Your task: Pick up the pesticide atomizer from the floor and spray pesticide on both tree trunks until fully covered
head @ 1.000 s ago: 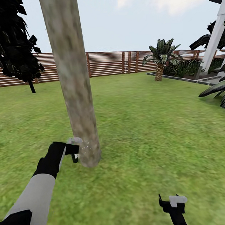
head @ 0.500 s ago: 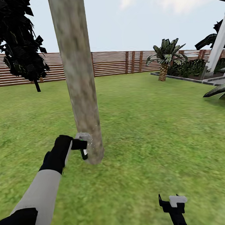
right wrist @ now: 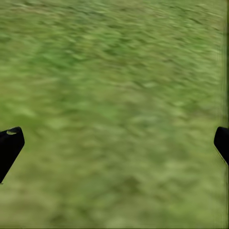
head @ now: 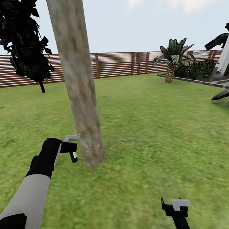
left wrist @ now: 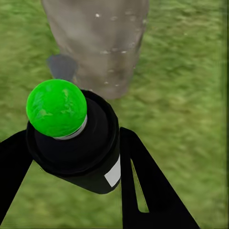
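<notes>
Left gripper clamped on pesticide atomizer: black body wedged between 2 fingers, green cap pointing at tree trunk. Nozzle just beside trunk base; white specks on bark. Right gripper low over lawn, fingertips spread wide, holding nothing. Versus 0.5 s ago: left gripper with atomizer shifted slightly left, away from trunk; right unchanged. Fence behind.
</notes>
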You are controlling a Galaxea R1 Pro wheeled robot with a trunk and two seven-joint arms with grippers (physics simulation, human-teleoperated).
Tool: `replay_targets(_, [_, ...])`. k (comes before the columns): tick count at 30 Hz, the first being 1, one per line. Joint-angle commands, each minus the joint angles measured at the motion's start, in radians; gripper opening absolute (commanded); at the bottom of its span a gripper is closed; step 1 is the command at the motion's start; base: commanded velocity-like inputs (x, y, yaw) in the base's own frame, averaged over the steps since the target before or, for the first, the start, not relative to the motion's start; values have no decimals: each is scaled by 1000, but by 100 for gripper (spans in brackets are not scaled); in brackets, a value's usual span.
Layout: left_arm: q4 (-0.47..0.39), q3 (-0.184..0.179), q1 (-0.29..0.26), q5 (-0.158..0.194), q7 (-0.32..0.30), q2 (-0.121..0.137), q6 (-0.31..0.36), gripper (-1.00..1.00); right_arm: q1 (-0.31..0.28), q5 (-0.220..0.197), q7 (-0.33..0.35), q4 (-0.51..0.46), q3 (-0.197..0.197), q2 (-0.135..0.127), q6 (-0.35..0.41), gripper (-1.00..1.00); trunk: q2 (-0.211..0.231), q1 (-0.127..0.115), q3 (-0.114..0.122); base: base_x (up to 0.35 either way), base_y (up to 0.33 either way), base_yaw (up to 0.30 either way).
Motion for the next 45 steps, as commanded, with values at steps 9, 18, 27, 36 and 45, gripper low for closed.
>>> replay_targets(9, [19, 10, 23, -18, 1, 13, 0, -100, 0, 11, -6, 2, -3, 0, -2, 100, 0, 0, -1, 45, -273, 0])
replay_targets(18, [73, 12, 62, -13, 88, 11, -49, -100, -1, 11, -6, 2, -2, 2, -2, 100, 0, 0, -1, 39, -273, 140])
replay_targets(27, [95, 16, 63, -6, 90, 3, -58, -100, -1, 11, -6, 3, -2, 2, -2, 100, 0, 0, -1, 67, -268, 247])
replay_targets(36, [95, 15, 63, -5, 90, 2, -58, -100, -1, 11, -5, 3, -2, 2, -2, 100, 0, 0, -1, 229, -199, 5])
replay_targets(45, [95, 15, 63, -5, 90, 1, -58, -100, -1, 11, -5, 3, -2, 2, -2, 100, 0, 0, -1, 43, -261, 0])
